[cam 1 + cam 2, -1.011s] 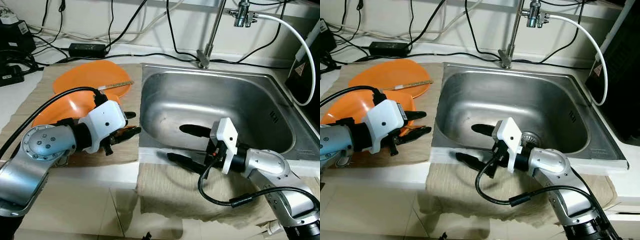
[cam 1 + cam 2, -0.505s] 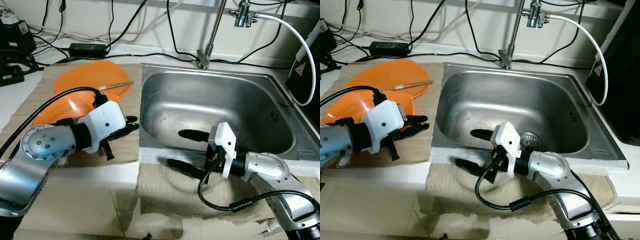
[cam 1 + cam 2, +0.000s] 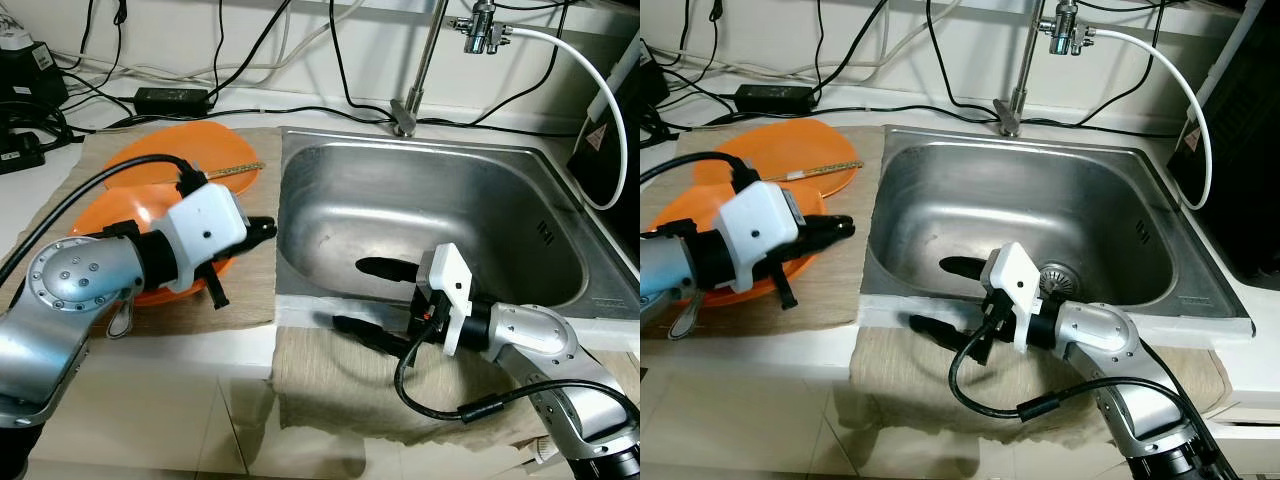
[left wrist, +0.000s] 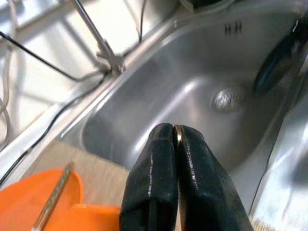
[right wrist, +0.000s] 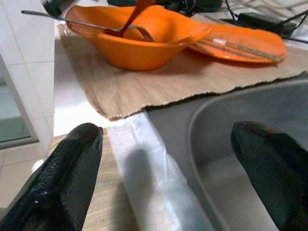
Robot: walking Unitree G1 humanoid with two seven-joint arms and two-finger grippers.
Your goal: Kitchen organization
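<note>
Orange plastic bowl (image 5: pixel 144 41) sits on a brown woven mat (image 3: pixel 250 285) on the white table (image 3: pixel 150 350), left of the steel sink (image 3: pixel 440 200). A metal fork (image 5: pixel 82 24) and an orange utensil handle (image 5: pixel 134 12) rest inside the bowl. Just behind it lies a flat orange plate (image 3: pixel 790 150) with a thin tan stick (image 3: pixel 232 171) across its near part.

Over the bowl's near side hangs the left end effector (image 3: pixel 262 230), its two black fingers pressed together, pointing toward the sink. The left wrist view shows a thin sliver of pale metal pinched between the fingers (image 4: pixel 159 178); what it belongs to cannot be told.

Spread wide and holding nothing, the right end effector (image 3: pixel 370 298) straddles the sink's front rim: one finger (image 3: pixel 385 268) reaches inside the basin, the other (image 3: pixel 365 332) lies over a second brown mat (image 3: pixel 340 390) in front of the sink. A tall tap (image 3: pixel 420 70) stands behind the basin, with black cables (image 3: pixel 250 50) along the wall.
</note>
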